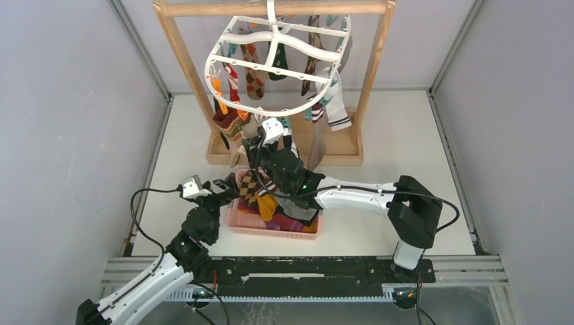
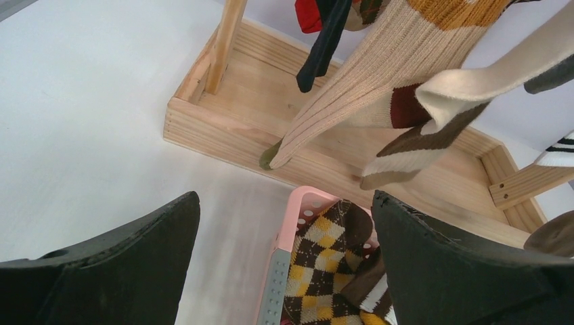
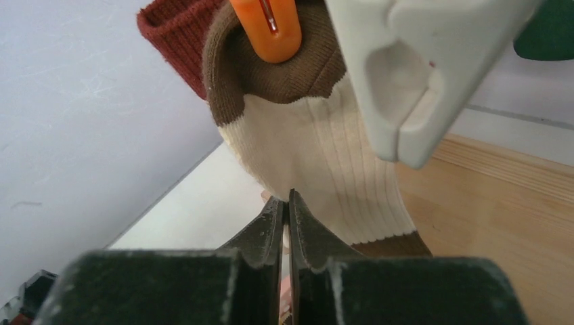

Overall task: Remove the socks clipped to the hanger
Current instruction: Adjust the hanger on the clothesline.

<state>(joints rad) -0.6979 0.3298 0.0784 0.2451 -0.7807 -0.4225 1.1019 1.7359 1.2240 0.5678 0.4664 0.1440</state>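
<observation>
While the cream sock (image 3: 318, 162) hangs vertical, cuff up | right gripper (image 3: 288, 203) pinches it | left gripper (image 2: 284, 198) agape

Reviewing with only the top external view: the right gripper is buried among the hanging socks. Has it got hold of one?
Observer: Yes. The right wrist view shows the right gripper closed on the lower edge of a cream sock with a brown cuff.
Operator: Is that sock off its clip?
Observer: No, an orange clip bites the brown cuff.
Operator: And the left gripper?
Observer: The left gripper is wide open with nothing between its fingers, over the pink basket corner.
</observation>
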